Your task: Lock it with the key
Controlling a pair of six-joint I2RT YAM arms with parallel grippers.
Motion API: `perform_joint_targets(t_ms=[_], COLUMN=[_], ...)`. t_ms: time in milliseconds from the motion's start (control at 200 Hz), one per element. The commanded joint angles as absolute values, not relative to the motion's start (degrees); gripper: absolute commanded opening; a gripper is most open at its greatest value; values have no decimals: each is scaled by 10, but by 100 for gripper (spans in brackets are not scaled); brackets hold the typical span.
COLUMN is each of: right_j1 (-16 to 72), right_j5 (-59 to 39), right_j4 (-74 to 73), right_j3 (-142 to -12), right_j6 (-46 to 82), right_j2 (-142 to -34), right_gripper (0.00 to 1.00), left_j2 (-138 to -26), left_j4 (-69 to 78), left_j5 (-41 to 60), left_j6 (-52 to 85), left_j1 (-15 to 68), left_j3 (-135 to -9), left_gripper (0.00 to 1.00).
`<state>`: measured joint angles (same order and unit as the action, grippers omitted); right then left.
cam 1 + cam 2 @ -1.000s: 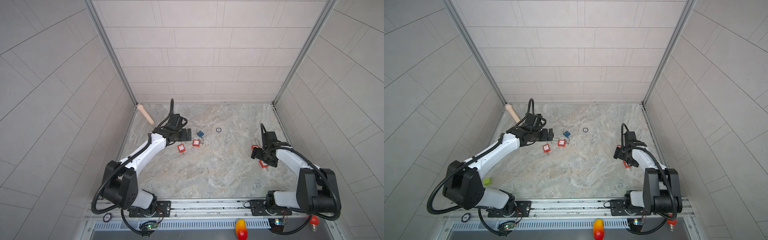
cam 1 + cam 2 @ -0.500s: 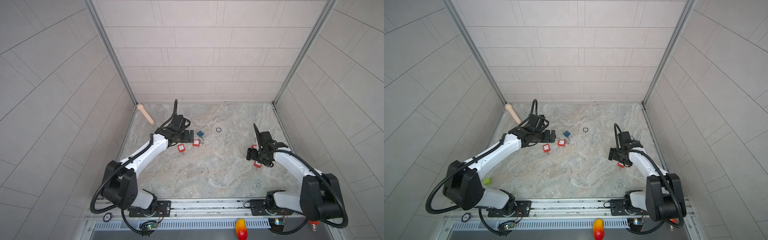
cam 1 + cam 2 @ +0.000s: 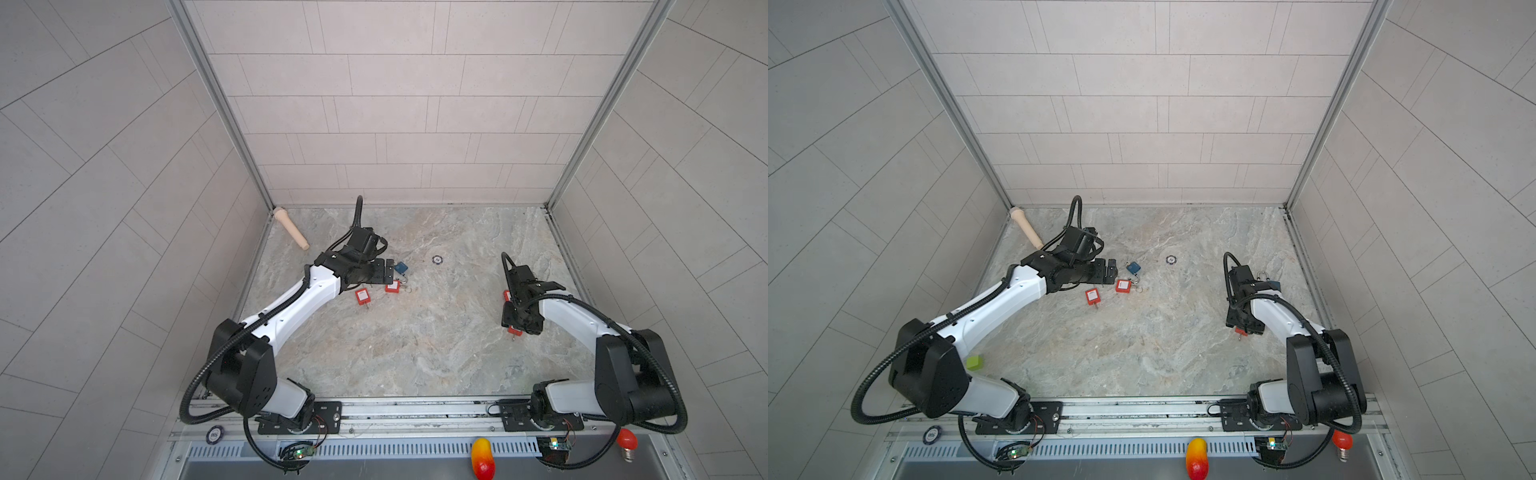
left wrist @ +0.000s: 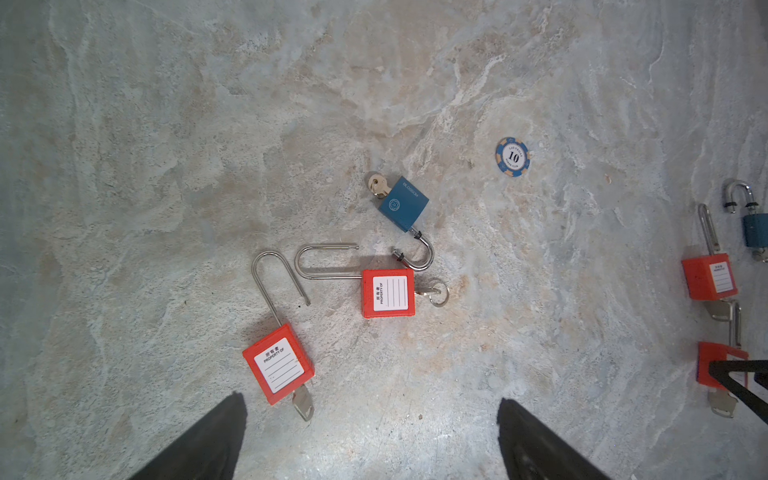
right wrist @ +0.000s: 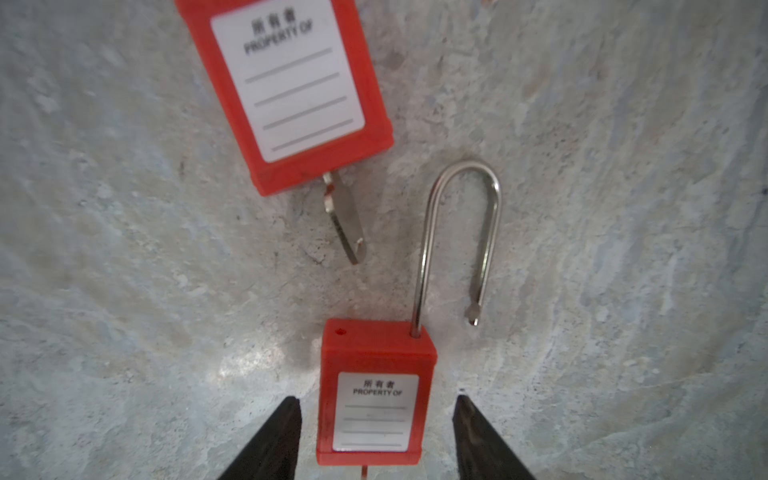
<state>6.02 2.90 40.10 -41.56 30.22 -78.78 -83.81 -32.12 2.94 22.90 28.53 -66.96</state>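
Observation:
Several padlocks lie on the stone floor, each with a key in its base. My right gripper [image 5: 377, 400] is low over a red padlock [image 5: 376, 411] whose long shackle [image 5: 461, 232] stands open. Its jaws flank the body with a gap on each side, so it is open. A second red padlock [image 5: 291, 83] with its key [image 5: 345, 216] lies just beyond. In both top views this gripper [image 3: 519, 326] covers most of that lock. My left gripper [image 4: 370, 401] is open above bare floor, close to a red padlock [image 4: 277, 365], another red one [image 4: 388, 293] and a blue one [image 4: 403, 203].
A poker chip [image 4: 513, 157] lies mid-floor toward the back. A wooden peg [image 3: 291, 228] leans in the back left corner. A green cube [image 3: 975, 362] sits by the left arm's base. A second blue padlock [image 4: 754, 230] lies near the right wall. Tiled walls enclose three sides.
My right gripper has moved toward the front, onto the nearer red padlock, and its jaws have narrowed around the body. The left gripper edged slightly right and stayed open.

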Motion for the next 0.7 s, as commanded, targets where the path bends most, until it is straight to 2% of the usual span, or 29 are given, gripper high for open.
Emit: perform_joint_targets(t_ms=[0, 455, 696], right_j1=[73, 128, 190], right_j5=[50, 69, 82], right_j4=[408, 405, 414], right_j3=[-429, -425, -447], right_j6=[307, 310, 291], right_j2=[-802, -817, -822], right_gripper=[56, 44, 43], left_j2=[-841, -839, -830], left_j4=[-336, -337, -337], left_j5=[17, 17, 14], left_j6=[229, 229, 229], left_j1=[289, 291, 292], left_j3=[-681, -675, -669], left_gripper=[100, 100, 100])
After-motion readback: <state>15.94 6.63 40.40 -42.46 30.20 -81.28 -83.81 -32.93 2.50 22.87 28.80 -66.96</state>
